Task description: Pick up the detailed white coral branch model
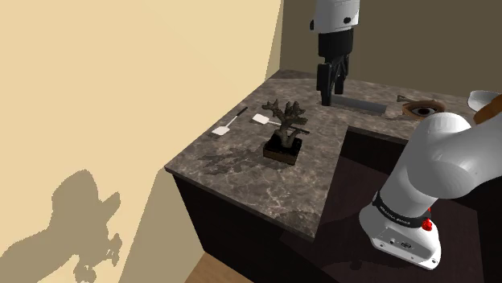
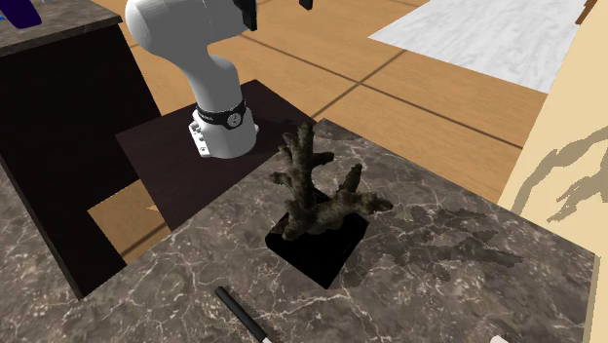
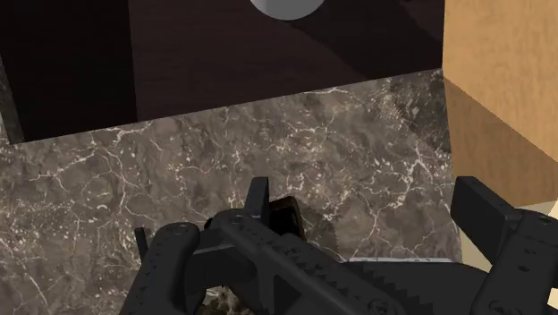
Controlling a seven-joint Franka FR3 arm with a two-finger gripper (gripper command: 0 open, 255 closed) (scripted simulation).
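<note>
Fingers point(image 3: 174, 264): two, black, closest to your wrist lens. They stand wide apart and clasp nothing.
Gripper point(image 1: 328, 96): one, all black. In the shoulder view you see it pointing straight down over the back of the countertop, well apart from the coral.
Coral point(image 1: 285, 120): one branching model, drawn dark grey-brown rather than white. It stands upright near the middle of the countertop, with several stubby arms spreading out.
Base point(image 1: 283, 149): one black square block. It sits flat on the stone directly under the coral and touches it.
Countertop point(image 1: 241, 173): one slab of dark stone with pale veins.
Long-handled tool point(image 1: 228, 125): one, with a flat white head and a thin dark handle. It lies near the coral, toward the shoulder view's left.
White pad point(image 1: 260, 119): one flat white head, just beside the coral's branches. You cannot tell whether it has a handle.
Grey bar point(image 1: 360, 104): one, lying flat at the back of the countertop. Its end is under the gripper, and you cannot tell whether they touch.
Dark ring point(image 1: 424, 108): one round shape at the countertop's far end, toward the shoulder view's right.
Arm point(image 2: 185, 39): one, white, with a black band above its foot.
Stand point(image 2: 156, 166): one dark box under the arm, just beside the countertop.
Wall point(image 1: 121, 96): beige, with one ragged shadow low down.
Floor point(image 2: 390, 107): wood planks.
Rug point(image 2: 487, 39): one, pale, well apart from the countertop.
</note>
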